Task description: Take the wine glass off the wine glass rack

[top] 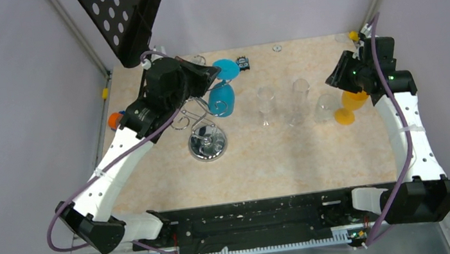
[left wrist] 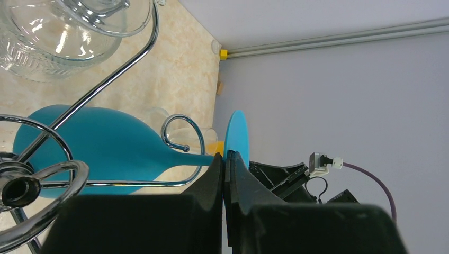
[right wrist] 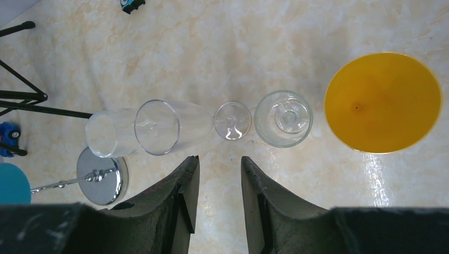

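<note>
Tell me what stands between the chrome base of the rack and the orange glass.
A row of clear glasses stands there, as the top view shows.

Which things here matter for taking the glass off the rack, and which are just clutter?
Job: blue wine glass, wine glass rack, left gripper.
Lying about: clear glasses, orange glass, black tripod stand, right gripper.

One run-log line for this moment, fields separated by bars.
left gripper: closed at blue wine glass foot | glass: hanging on wine glass rack | right gripper: open, empty
</note>
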`<state>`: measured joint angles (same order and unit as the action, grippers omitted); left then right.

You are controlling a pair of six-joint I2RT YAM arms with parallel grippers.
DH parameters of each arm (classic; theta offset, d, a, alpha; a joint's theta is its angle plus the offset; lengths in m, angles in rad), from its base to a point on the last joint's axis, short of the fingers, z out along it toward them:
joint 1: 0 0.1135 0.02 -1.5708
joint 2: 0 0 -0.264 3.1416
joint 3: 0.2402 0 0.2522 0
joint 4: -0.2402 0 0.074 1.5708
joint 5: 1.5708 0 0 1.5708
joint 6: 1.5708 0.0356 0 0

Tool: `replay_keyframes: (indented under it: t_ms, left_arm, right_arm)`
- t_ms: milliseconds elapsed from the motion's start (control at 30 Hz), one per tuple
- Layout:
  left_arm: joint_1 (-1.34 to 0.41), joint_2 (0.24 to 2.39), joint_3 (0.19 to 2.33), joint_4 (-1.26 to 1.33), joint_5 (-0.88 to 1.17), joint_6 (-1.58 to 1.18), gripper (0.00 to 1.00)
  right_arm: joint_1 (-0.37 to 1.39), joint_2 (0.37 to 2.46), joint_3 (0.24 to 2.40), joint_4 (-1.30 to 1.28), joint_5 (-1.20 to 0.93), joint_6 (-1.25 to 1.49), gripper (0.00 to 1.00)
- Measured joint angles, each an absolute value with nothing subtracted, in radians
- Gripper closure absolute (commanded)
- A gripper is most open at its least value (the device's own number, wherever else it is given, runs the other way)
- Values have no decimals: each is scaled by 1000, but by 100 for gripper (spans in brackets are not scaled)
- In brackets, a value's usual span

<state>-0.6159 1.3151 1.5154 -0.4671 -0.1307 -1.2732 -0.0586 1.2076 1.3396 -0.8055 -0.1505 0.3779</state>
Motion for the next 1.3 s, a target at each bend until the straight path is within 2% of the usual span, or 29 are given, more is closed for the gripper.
replay_keyframes:
  t_ms: [600,1300]
  left_arm:
    - [-612,1248,1473,-417,-218,-1228,100]
    - [-651,1150,1336,-379,-353,-1389,100]
  right_arm:
    - [-59,1208,1340,-806,-150,377,64]
    - [-59,1208,1340,-806,-144,378,64]
